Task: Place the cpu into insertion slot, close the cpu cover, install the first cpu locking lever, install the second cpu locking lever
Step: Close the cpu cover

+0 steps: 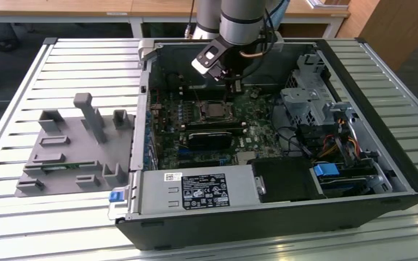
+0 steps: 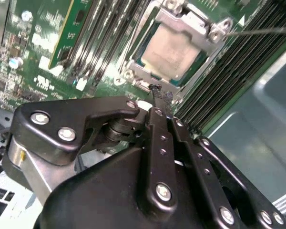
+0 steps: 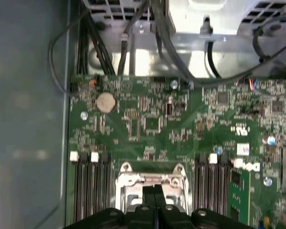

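Chip and socket are together: we see the cpu (image 2: 169, 53) lying flat in the insertion slot (image 1: 213, 111) on the green board (image 3: 148, 124), its grey metal top showing through the window of the cpu cover (image 2: 188, 23). The cover lies down over it as a silvery frame. From one corner of that frame a thin metal rod (image 2: 262, 31) reaches away over the long black slots (image 3: 90, 191). The tool (image 2: 159, 95) hangs just beside the edge of the socket, its two dark fingers pressed together with nothing between them. We cannot tell whether the tips touch the frame. In the first wrist view the clenched tool (image 3: 155, 191) stands over the near side of the socket, with a round coin cell (image 3: 105, 102) farther off on the board. In the exterior view the tool (image 1: 234, 86) reaches down into the open computer case (image 1: 267, 223), which rests on the slatted table (image 1: 71, 60). A grey moulded fixture (image 1: 71, 147) sits well apart, on the exterior view's left.
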